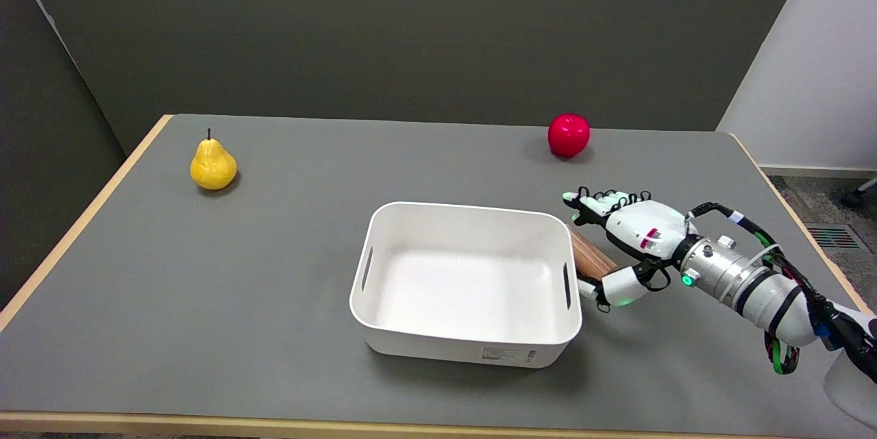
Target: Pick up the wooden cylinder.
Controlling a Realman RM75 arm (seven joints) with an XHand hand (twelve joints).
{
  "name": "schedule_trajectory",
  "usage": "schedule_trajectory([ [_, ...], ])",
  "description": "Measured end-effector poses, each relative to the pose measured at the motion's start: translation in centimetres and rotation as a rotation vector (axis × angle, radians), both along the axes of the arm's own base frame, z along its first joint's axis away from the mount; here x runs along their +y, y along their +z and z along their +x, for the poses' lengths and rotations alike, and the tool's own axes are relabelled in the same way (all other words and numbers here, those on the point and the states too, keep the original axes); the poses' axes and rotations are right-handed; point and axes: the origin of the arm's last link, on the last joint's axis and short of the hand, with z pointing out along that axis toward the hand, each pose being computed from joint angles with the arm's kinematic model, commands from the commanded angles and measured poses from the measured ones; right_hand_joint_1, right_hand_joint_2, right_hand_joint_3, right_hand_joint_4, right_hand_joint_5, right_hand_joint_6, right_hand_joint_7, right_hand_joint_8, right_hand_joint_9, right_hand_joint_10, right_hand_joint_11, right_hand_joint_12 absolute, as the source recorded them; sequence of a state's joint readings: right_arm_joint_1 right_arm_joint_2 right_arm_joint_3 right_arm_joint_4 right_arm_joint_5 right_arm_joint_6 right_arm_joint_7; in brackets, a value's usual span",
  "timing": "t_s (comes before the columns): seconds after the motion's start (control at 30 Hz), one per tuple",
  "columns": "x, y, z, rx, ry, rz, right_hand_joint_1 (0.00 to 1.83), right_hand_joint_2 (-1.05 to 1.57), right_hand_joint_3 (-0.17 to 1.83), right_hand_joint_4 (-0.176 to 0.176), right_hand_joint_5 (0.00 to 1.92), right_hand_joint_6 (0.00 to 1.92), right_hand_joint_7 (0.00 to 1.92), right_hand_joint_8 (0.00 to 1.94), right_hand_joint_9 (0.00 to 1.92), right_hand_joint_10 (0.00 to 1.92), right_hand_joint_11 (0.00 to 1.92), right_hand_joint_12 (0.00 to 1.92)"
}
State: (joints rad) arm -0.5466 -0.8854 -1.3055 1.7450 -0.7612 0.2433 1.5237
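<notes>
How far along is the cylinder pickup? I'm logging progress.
Done: the right hand has reached the wooden cylinder beside the white bin. In hand: its fingers sit around the cylinder, open, not yet gripping. Left: the grip and a clear lift; whether it is off the table cannot be told.

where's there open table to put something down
Bare table lies left of the bin, between it and the pear, and along the front edge. Also between pear and apple. Crowded right of the bin, where the robot hand is at the cylinder.
</notes>
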Motion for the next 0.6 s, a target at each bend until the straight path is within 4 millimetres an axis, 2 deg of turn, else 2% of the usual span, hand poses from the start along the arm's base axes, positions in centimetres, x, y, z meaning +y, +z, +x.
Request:
schedule_trajectory([
  [0.27,-0.1,1.2,0.2,0.018,0.007,-0.031,0.53,0.60,0.85,-0.119,0.00,0.26,0.31,0.60,0.20,0.91,0.15,1.38],
  [0.6,-0.2,1.8,-0.6,0.018,-0.015,-0.049,0.53,0.60,0.85,-0.116,0.00,0.27,0.31,0.59,0.21,0.92,0.16,1.39],
])
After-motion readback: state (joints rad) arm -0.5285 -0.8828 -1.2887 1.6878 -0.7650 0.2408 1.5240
